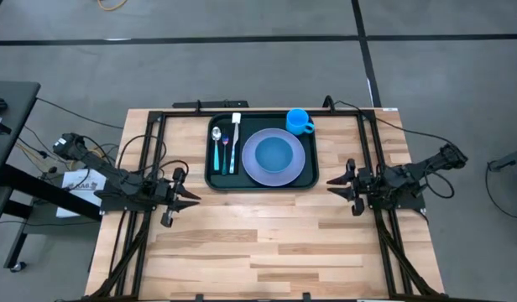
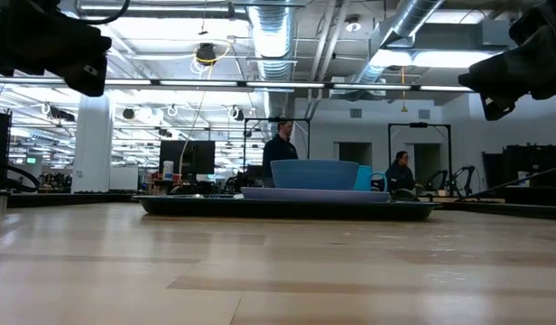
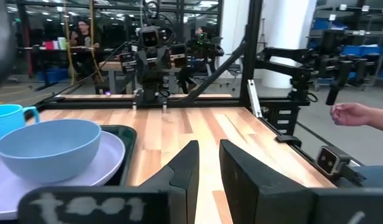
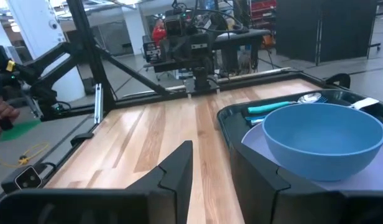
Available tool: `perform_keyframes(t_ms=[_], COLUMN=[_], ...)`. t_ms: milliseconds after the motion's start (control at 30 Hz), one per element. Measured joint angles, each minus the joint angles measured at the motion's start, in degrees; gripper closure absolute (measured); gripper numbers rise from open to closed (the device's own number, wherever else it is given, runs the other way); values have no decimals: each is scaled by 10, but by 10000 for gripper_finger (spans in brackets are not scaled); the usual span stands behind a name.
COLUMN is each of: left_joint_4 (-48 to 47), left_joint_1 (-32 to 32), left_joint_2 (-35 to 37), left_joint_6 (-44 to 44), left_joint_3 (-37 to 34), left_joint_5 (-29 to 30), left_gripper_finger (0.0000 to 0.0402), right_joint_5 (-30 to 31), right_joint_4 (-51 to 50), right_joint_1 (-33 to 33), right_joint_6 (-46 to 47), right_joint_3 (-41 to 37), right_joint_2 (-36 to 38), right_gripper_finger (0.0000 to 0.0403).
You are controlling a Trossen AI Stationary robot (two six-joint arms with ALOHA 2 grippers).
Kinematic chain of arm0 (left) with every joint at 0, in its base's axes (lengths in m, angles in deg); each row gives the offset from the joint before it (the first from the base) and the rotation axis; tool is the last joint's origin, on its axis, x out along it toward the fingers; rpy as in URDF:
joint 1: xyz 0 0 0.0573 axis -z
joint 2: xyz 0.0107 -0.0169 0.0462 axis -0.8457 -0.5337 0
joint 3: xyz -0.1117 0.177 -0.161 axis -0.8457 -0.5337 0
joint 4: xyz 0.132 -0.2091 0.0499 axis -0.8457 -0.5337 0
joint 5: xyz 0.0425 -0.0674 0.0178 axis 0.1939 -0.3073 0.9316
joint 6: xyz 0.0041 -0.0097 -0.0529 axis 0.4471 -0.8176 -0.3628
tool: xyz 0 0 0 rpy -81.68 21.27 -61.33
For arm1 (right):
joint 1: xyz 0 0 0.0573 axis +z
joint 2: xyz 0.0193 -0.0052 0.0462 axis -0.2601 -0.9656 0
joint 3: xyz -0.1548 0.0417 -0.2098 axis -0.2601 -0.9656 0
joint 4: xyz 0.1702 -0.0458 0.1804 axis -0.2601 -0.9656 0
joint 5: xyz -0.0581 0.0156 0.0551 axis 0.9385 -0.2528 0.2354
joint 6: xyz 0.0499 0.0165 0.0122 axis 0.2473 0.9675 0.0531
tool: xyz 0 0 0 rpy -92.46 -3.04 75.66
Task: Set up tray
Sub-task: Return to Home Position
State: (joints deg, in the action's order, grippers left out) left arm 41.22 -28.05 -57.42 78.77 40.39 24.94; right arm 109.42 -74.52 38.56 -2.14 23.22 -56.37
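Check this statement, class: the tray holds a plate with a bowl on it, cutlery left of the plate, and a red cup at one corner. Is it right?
No. The cup is blue, not red; the high view shows it. The tray does hold the plate with the bowl on it, cutlery left of the plate.

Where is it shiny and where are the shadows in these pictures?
Low view: ceiling lamps glow bright, and the table shows pale reflections before the dark tray. High view: even light, only soft shadows by the left gripper and right gripper. Right wrist view: a soft sheen on the bowl.
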Motion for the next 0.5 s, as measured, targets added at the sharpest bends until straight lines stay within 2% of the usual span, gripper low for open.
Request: perform_keyframes(t_ms=[167,333,500], left_joint_4=[1,-9,-49], left_joint_1=[0,0,0], left_joint_2=[0,0,0], left_joint_6=[-8,-93,-93], left_joint_3=[0,0,0], left_joint_5=[-8,-8,-8], left_gripper_finger=[349,349,349], right_joint_5=[0,0,0], right_joint_4=[0,0,0], right_joint_1=[0,0,0], right_joint_6=[0,0,0], right_joint_3=[0,0,0], right_joint_2=[0,0,0], right_gripper_finger=[303,303,303])
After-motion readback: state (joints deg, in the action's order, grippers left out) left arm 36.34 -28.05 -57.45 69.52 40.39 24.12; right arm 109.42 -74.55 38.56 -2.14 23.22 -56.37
